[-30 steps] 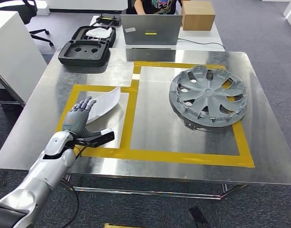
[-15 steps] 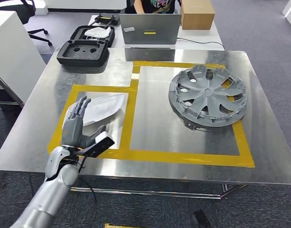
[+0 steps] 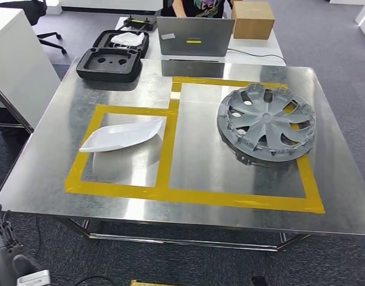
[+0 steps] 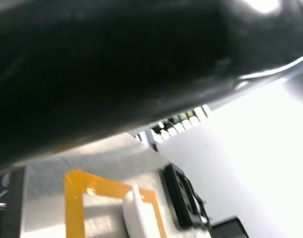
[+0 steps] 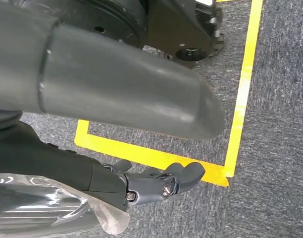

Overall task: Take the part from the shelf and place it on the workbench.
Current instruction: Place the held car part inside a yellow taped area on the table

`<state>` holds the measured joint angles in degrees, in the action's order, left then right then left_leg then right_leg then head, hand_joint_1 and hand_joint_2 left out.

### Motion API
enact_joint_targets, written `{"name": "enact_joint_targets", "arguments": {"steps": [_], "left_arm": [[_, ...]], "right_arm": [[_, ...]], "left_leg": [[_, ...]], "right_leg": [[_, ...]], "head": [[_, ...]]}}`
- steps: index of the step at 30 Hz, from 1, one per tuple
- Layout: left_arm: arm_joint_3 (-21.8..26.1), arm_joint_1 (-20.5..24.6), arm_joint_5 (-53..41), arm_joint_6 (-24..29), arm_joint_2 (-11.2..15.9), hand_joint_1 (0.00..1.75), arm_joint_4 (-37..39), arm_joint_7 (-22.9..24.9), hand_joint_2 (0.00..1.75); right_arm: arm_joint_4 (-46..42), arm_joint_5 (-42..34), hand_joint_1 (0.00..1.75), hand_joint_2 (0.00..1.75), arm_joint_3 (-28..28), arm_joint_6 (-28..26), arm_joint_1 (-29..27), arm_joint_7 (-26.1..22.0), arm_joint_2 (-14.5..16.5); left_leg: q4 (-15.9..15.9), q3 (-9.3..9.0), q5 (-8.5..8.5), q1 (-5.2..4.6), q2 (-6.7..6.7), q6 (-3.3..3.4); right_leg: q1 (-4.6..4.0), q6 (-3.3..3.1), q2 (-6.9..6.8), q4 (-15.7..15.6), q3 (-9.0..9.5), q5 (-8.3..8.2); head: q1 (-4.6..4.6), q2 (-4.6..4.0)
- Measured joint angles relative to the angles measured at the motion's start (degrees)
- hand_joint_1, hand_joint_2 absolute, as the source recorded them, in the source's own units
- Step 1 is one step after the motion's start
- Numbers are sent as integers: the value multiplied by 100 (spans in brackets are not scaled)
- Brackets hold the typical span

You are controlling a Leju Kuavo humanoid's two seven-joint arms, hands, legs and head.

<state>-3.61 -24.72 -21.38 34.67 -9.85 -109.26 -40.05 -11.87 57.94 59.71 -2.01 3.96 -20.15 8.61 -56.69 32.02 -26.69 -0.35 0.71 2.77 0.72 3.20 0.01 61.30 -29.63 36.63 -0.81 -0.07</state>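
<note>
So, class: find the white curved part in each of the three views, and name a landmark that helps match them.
Head view: white curved part lies inside the left yellow tape frame on the workbench.
Left wrist view: it shows near the lower edge, again within the tape frame.
Right wrist view: not in it.
Shared landmark: the tape frame.

A: Can you read any words or numbers?

B: No. The laptop (image 3: 195, 36) has a white sticker (image 3: 167, 36) and a yellow strip (image 3: 194, 41) on its lid, but the marks are too small to read.

A: And the brown box (image 3: 253, 19)?

B: No words show on it.
</note>
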Motion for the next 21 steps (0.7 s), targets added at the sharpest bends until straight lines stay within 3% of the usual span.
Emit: {"name": "enact_joint_targets", "arguments": {"steps": [2, 3, 4, 5, 7, 9, 12, 13, 15, 17, 18, 19, 20, 21], "left_arm": [[171, -131, 112, -33, -108, 0, -35, -7, 0], [256, -180, 140, -67, -162, 0, -40, -8, 0], [336, -217, 156, -98, -213, 0, -42, -8, 0], [402, -244, 166, -118, -256, 0, -42, -8, 0], [504, -280, 166, -134, -323, 0, -45, -8, 0], [578, -296, 153, -144, -382, 0, -58, -10, 0], [660, -308, 138, -163, -444, 0, -81, -16, 0], [687, -314, 136, -173, -461, 0, -85, -16, 0], [735, -322, 127, -197, -487, 0, -91, -16, 0], [761, -325, 115, -220, -503, 0, -92, -16, 0], [770, -326, 109, -226, -509, 0, -92, -16, 0], [776, -327, 105, -232, -515, 0, -92, -16, 0], [779, -327, 102, -235, -522, 0, -92, -16, 0], [782, -327, 101, -239, -529, 0, -92, -16, 0]], "right_arm": [[0, 8, 0, 0, 42, -8, -5, 0, 0], [0, 12, 0, 0, 59, -9, -11, 0, 0], [0, 16, 0, 0, 73, -10, -16, -1, 0], [0, 17, 0, 0, 84, -11, -18, -3, 0], [0, 18, 0, 0, 96, -10, -3, -14, 1], [0, 18, 0, 0, 99, -6, 14, -30, 2], [0, 15, 0, 0, 106, 2, 11, -40, 5], [0, 11, 0, 0, 113, 4, 11, -41, 7], [-1, 3, 0, 0, 127, 11, 13, -42, 9], [-2, 1, 0, 0, 136, 18, 12, -42, 9], [-2, 1, 0, 0, 137, 21, 12, -42, 9], [-2, 1, 0, 0, 137, 21, 12, -42, 9], [-2, 2, 0, 0, 138, 22, 13, -42, 9], [-2, 2, 0, 0, 138, 22, 15, -42, 11]], "left_leg": [[-1, 38, 24, -1, 9, 6], [-3, 55, 37, -1, 12, 0], [-6, 70, 52, 0, 14, -12], [-10, 81, 66, 4, 13, -28], [-30, 101, 94, 7, 11, -75], [-59, 124, 137, -2, 8, -144], [-89, 164, 188, 6, -4, -253], [-150, 193, 102, 15, -13, -288], [-588, 327, -340, 32, -28, -351], [-1326, 504, -852, 39, -31, -387], [-1588, 528, -963, 40, -31, -386], [-1666, 469, -954, 38, -32, -372], [-1512, 304, -842, 32, -34, -341], [-1148, 45, -673, 19, -41, -289]], "right_leg": [[6, 29, 0, 763, -329, 376], [9, 40, -1, 989, -418, 421], [14, 48, -2, 997, -405, 342], [22, 53, -4, 766, -275, 159], [39, 56, -7, -72, 188, -237], [32, -8, 21, -561, 433, -426], [13, -154, 40, -586, 325, -478], [14, -212, 31, -583, 289, -508], [19, -309, 8, -590, 197, -595], [-3, -344, -10, -580, 96, -686], [-18, -347, -19, -570, 44, -732], [-35, -350, -25, -556, -9, -777], [-54, -352, -27, -538, -62, -819], [-73, -355, -24, -521, -116, -854]], "head": [[-7, 0], [-6, 0], [-7, 0], [-7, 0], [-9, 0], [-4, 0], [-1, 0], [5, 0], [17, 0], [24, 0], [24, 0], [24, 0], [24, 0], [24, 0]]}}
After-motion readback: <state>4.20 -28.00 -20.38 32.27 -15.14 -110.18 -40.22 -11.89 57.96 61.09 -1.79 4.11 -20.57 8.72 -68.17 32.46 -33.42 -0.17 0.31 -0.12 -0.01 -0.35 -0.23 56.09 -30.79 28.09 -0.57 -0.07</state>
